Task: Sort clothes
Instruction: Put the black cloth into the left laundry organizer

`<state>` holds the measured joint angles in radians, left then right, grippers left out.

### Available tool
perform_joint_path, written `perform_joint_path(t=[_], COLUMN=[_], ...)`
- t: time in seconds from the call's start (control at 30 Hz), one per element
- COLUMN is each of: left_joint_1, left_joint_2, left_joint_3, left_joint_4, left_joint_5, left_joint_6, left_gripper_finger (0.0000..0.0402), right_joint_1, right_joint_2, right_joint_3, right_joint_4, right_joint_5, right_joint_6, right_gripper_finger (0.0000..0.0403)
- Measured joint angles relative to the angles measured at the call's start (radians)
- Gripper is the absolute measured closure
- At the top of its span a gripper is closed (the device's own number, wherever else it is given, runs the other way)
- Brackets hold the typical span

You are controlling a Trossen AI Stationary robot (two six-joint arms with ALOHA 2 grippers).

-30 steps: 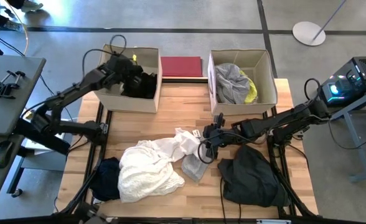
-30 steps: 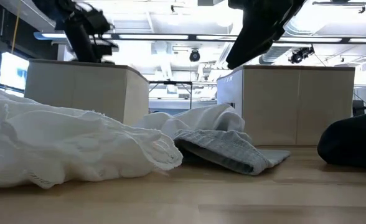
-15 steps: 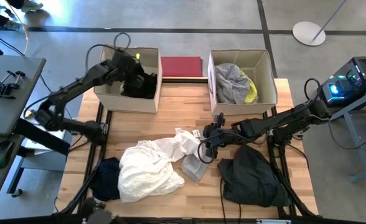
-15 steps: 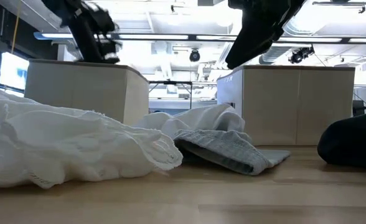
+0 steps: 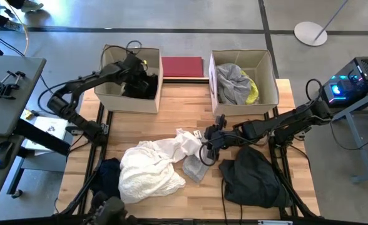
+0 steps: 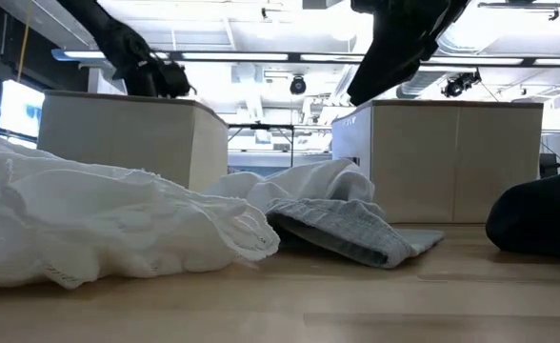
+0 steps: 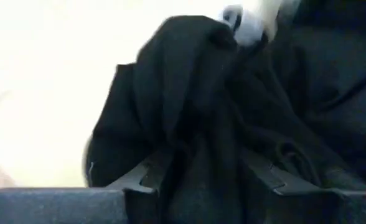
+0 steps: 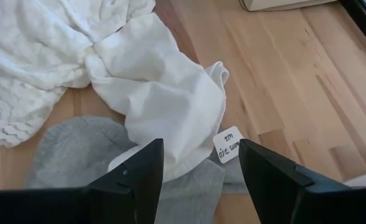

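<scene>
The right gripper [image 5: 207,150] hangs with its fingers spread over a small grey cloth [image 5: 195,167] and a soft white lacy garment [image 5: 151,169], touching neither. A black bundle [image 5: 253,178] lies just beside it. Farther off, the left gripper [image 5: 136,67] sits inside the left beige cardboard box [image 5: 129,100], its fingers closing around black clothes [image 7: 233,112].

Black garment [image 5: 145,85] in beige left box [image 5: 112,95]; grey garment [image 5: 232,80] and bright yellow one [image 5: 253,94] in beige right box [image 5: 270,65]. White lace-edged garment [image 5: 148,170], plain grey piece [image 5: 195,167], black heap [image 5: 254,178], dark navy bundle [image 5: 108,179] on pale wood table [image 5: 190,106]. Dark-red rectangle [image 5: 183,67].
</scene>
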<state>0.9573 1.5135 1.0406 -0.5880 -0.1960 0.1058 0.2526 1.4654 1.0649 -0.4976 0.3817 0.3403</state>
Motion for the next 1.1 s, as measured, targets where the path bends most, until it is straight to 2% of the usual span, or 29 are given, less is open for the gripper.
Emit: perform_joint_path(t=[0.13, 0.33, 0.53, 0.67, 0.77, 0.9, 0.97, 1.1], left_joint_1=[0.0, -0.005, -0.067, -0.196, -0.315, -0.458, -0.509, -0.585], left_joint_2=[-0.113, -0.302, -0.438, -0.489, -0.516, -0.527, -0.521, -0.475], left_joint_3=[0.03, 0.034, 0.034, 0.033, -0.002, -0.097, -0.164, -0.316], left_joint_4=[-0.001, -0.003, -0.005, 0.022, 0.111, 0.28, 0.402, 0.73], left_joint_5=[0.015, 0.172, 0.327, 0.346, 0.344, 0.337, 0.323, 0.314], left_joint_6=[0.019, -0.02, -0.078, -0.093, -0.096, -0.064, -0.03, -0.026], left_gripper_finger=[0.0264, 0.02, 0.0177, 0.018, 0.0183, 0.0183, 0.0183, 0.0184], right_joint_1=[0.011, 0.05, 0.128, 0.175, 0.207, 0.299, 0.345, 0.429], right_joint_2=[0.0, -0.028, -0.083, -0.096, -0.072, -0.025, 0.005, 0.085], right_joint_3=[0.0, 0.0, 0.0, 0.0, 0.0, 0.0, 0.0, 0.0], right_joint_4=[-0.016, -0.103, -0.224, -0.396, -0.474, -0.415, -0.379, -0.386], right_joint_5=[-0.001, -0.005, -0.077, -0.178, -0.343, -0.566, -0.621, -0.611], right_joint_6=[-0.005, 0.05, 0.241, 0.511, 0.682, 0.722, 0.77, 0.837], right_gripper_finger=[0.0206, 0.0206, 0.0206, 0.0206, 0.0206, 0.0206, 0.0206, 0.0206])
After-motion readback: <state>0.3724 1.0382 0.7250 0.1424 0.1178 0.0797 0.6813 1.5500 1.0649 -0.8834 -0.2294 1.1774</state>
